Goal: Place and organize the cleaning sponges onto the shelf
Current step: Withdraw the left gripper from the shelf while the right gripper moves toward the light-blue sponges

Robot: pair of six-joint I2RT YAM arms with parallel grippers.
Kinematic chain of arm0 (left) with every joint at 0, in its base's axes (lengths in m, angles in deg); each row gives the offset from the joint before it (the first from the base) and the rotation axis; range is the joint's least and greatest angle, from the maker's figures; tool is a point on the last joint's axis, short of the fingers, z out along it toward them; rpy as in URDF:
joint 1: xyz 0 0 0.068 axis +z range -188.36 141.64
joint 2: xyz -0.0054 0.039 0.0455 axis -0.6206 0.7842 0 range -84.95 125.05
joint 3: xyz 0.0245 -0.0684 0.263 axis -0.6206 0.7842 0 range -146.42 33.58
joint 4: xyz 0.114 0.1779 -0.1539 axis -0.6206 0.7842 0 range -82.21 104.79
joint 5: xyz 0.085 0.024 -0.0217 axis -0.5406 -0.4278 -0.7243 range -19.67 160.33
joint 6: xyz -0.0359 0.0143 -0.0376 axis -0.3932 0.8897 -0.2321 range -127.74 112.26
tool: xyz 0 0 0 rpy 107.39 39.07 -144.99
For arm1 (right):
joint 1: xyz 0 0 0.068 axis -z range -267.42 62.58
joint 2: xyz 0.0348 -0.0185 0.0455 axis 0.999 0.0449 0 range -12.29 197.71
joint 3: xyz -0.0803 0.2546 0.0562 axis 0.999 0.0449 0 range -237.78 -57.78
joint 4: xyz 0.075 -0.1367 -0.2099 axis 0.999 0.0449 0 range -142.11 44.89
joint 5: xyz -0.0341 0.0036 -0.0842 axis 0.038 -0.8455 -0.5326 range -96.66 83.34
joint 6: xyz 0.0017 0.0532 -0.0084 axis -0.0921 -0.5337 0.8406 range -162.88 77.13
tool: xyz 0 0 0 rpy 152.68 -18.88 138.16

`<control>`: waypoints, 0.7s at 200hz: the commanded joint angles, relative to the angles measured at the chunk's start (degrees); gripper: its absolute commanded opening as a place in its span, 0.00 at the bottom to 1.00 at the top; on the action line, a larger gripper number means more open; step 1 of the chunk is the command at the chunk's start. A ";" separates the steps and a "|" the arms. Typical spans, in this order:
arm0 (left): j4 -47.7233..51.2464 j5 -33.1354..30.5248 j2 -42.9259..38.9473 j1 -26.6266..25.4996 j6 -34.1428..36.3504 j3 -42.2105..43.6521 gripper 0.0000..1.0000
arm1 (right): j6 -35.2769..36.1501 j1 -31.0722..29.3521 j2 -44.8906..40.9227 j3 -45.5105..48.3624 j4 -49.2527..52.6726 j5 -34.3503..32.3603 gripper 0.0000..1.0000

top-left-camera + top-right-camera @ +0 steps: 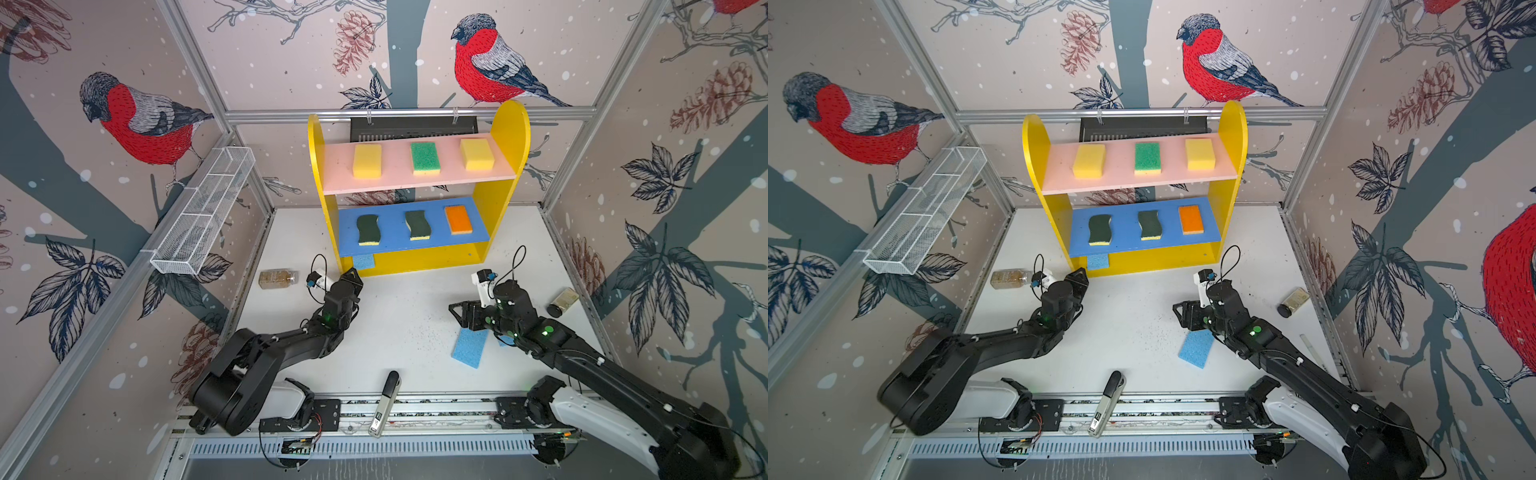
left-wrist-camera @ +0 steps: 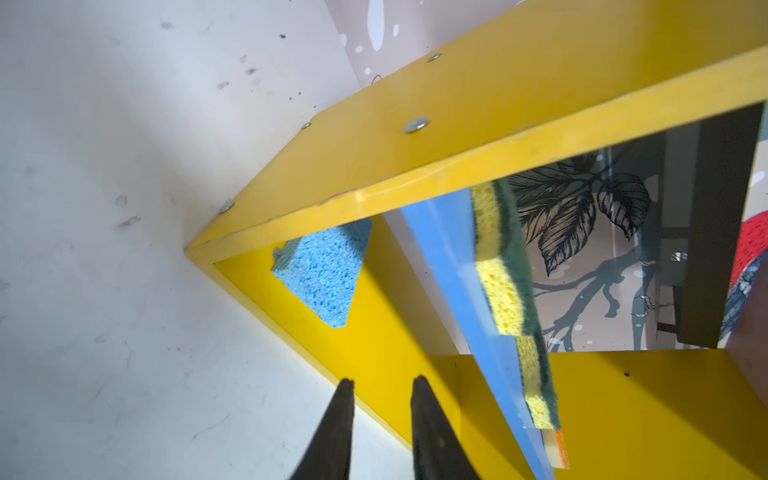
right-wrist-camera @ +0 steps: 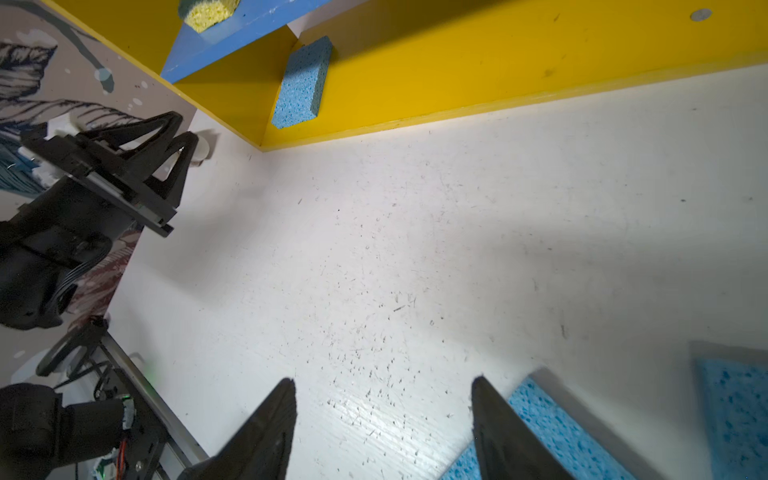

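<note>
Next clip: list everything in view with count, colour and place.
shelf: one, yellow, two boards, table rear.
yellow sponges: two, pink board ends.
green-topped sponge: one, between them.
dark green sponges: two, blue board.
orange-topped sponge: one, blue board, right.
light blue sponges: three; one on shelf base, two on table.
bottles: two, brownish, table sides.
wire basket: one, white, left wall.
handled tool: one, black-grey, front rail.
left gripper: black, slightly open, empty.
right gripper: black, open, empty.

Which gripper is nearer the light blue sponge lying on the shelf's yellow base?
Left. The left gripper sits just in front of the light blue sponge, at the left end of the shelf. The right gripper is out over the table, close to a loose blue sponge.
</note>
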 commanded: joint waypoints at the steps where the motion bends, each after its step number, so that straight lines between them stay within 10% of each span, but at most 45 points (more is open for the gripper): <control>1: 19.35 -1.39 -6.96 -0.08 7.95 -1.26 0.27 | -2.50 -0.43 -0.67 -0.61 2.12 -2.51 0.70; 140: 46.30 0.19 -20.68 -0.09 29.95 -8.84 0.63 | -21.72 -12.65 0.71 -4.99 17.71 -21.96 0.91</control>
